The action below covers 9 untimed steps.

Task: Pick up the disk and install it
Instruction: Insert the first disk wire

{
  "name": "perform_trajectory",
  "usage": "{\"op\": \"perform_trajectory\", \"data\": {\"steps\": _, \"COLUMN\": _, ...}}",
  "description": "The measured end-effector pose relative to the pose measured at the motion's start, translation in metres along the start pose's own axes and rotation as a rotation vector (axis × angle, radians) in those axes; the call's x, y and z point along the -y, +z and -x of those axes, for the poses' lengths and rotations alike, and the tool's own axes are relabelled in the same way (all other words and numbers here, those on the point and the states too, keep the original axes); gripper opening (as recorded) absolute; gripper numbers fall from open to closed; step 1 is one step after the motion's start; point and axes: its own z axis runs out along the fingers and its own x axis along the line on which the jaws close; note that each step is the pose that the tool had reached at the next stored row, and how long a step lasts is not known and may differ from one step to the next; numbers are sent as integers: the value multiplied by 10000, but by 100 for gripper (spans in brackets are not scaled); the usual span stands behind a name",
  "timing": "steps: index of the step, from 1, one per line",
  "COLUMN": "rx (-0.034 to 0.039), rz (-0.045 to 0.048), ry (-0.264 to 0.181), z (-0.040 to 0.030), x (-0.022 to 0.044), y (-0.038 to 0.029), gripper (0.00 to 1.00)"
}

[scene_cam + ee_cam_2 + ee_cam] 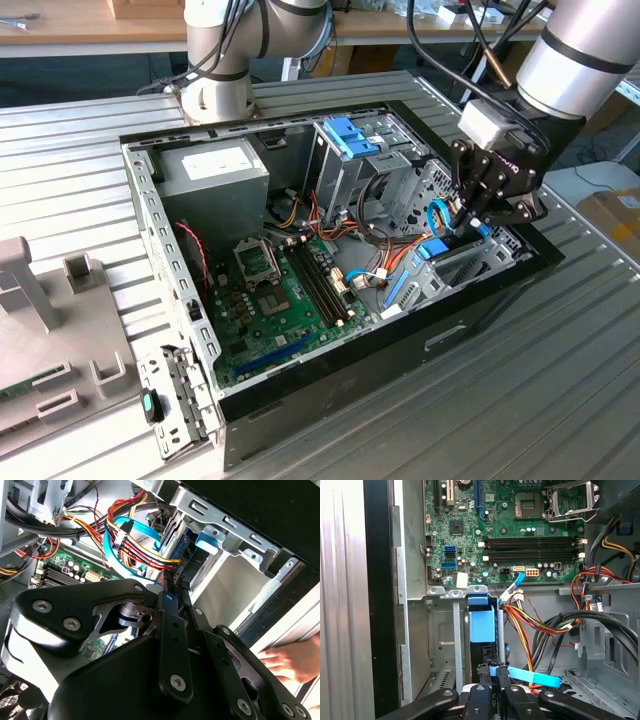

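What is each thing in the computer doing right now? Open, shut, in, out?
Computer case: lying on its side, side panel off, insides showing.
Claw: down inside the case, fingers close together at the disk's edge.
Disk: standing on edge in the metal bay, blue rail showing.
Processor socket: empty, frame bare.
Person's hand: resting by the case's edge.

A ribbed grey metal table (560, 360) is seen carrying the open computer case (330, 390), which is laid on its side near the middle. A grey fixture with upright brackets (40, 330) is set on the table at the exterior view's left, just beside the case. The arm's base (215, 95) is mounted behind the case.
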Motion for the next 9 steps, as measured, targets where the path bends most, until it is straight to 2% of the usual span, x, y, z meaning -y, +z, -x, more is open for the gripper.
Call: {"op": "perform_trajectory", "data": {"steps": 9, "rx": 2, "rz": 1, "ry": 179, "z": -6, "x": 12, "y": 9, "gripper": 17}}
